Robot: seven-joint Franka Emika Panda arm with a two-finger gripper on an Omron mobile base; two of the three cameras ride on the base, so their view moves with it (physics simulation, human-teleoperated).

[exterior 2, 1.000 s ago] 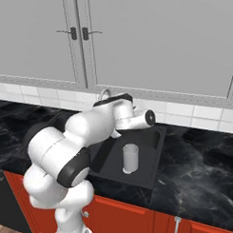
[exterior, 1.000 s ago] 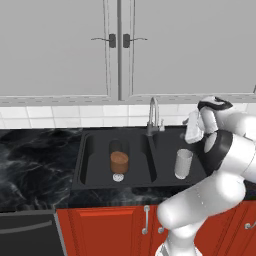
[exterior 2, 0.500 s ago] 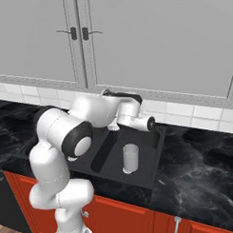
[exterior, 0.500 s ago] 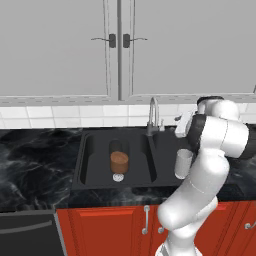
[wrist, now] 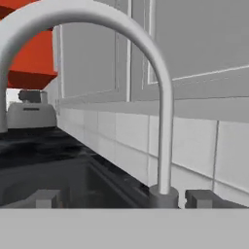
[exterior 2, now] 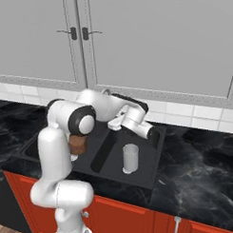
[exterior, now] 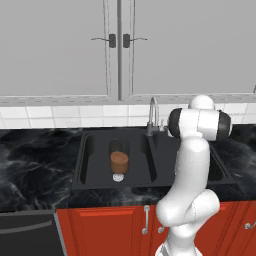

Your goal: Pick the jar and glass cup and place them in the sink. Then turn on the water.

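Note:
The tan-brown jar point(exterior: 119, 161) point(exterior 2: 79, 144) stands in the left basin of the black sink point(exterior: 86, 165) point(exterior 2: 145, 173). The pale glass cup point(exterior 2: 130, 158) stands upright in the right basin; in the left base view my arm covers it. My gripper point(exterior 2: 116, 123) point(wrist: 124, 199) is open and empty, low behind the sink at the chrome tap point(exterior: 152, 116) point(wrist: 164, 121). In the hand view the tap's base sits between the fingertips point(wrist: 44, 198), nearer the right one. The water is out of view.
Grey wall cabinets point(exterior: 120, 47) hang above a white tiled backsplash point(exterior: 65, 116). Black marble counter point(exterior: 35, 165) point(exterior 2: 201, 163) runs on both sides of the sink. A toaster point(wrist: 30, 114) stands far along the counter. Red base cabinets point(exterior: 115, 225) lie below.
The hand has swung from above the right basin back toward the wall and turned to face the tap. Jar and glass cup have stayed put.

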